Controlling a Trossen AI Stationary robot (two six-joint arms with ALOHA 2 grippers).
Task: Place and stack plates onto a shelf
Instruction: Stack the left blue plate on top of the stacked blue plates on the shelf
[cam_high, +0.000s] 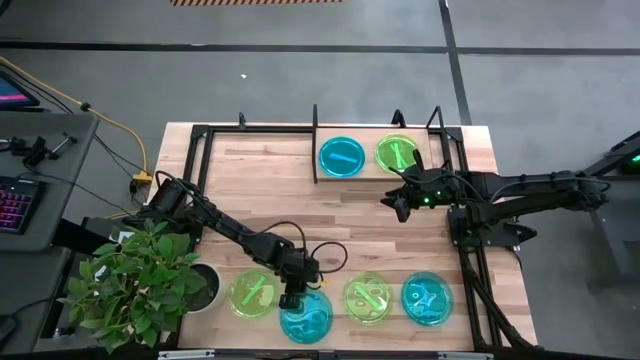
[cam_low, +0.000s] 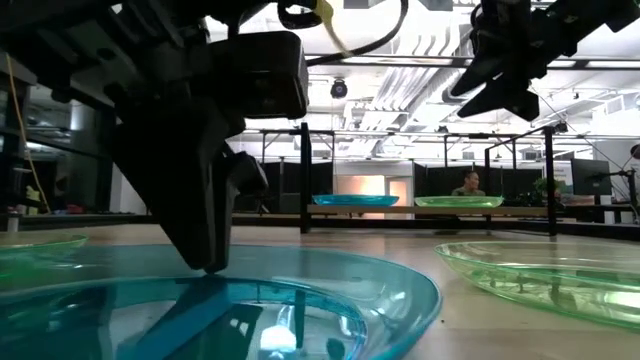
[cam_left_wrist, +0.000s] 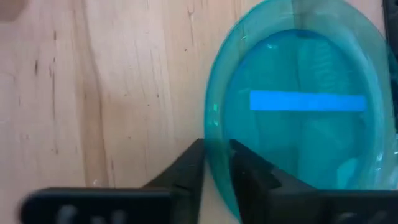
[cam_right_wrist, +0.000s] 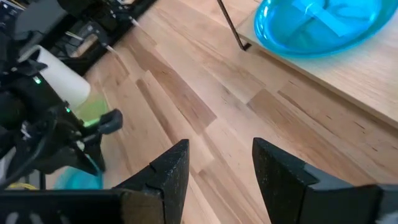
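Observation:
A cyan-blue plate (cam_high: 305, 315) lies on the tabletop at the near edge, between a lime-green plate (cam_high: 252, 294) and another green plate (cam_high: 368, 298); a second blue plate (cam_high: 427, 298) lies to the right. My left gripper (cam_high: 292, 298) is shut on the first blue plate's rim. The shelf (cam_high: 316, 140) stands at the far edge, and a blue plate (cam_high: 341, 157) and a green plate (cam_high: 397, 153) lie side by side on its board. My right gripper (cam_high: 400, 205) hangs open and empty above the table just in front of the shelf. My left gripper pinches the blue plate's rim (cam_left_wrist: 216, 163) on its far-left side, one finger (cam_left_wrist: 252, 177) inside the plate and one (cam_left_wrist: 186, 177) outside. The fingers come from above, pointing down (cam_low: 210, 262). The plate lies flat, its bottom on the table.
A potted plant (cam_high: 140, 280) and a white pot (cam_high: 205, 290) stand at the table's near left corner. Bare wood (cam_high: 330, 225) lies between the shelf and the near row of plates. Black frame posts (cam_high: 470, 250) run along the table's right side.

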